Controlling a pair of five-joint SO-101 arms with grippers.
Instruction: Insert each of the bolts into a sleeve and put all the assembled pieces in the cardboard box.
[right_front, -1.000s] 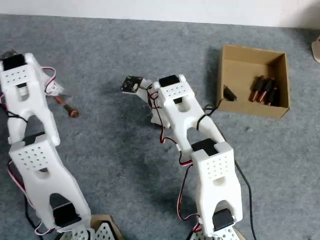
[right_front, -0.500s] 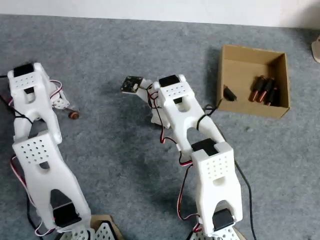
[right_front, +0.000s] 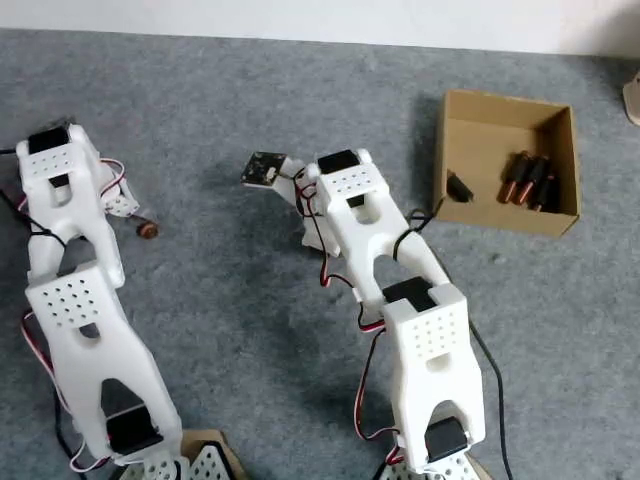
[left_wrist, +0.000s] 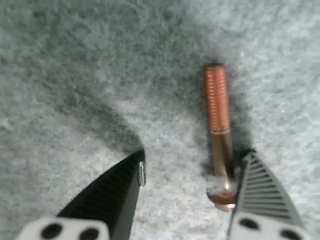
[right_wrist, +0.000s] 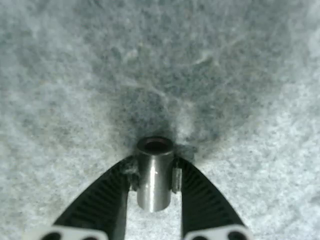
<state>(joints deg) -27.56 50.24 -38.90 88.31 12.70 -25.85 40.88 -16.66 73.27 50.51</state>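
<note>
— How are the arms posed?
— Both are bent forward and down. The left gripper (left_wrist: 194, 167) is spread over the grey, felt-like bench (right_front: 230, 330) near its left edge. One ribbed black finger is just beside the head of the copper-coloured bolt (left_wrist: 218, 125), which lies flat.
— And the right?
— Mid-bench, the right gripper (right_wrist: 153, 172) pinches a smooth, hollow metal sleeve (right_wrist: 154, 187). The cardboard box (right_front: 490, 215), near the far right corner, holds assembled pieces (right_front: 527, 180).
</note>
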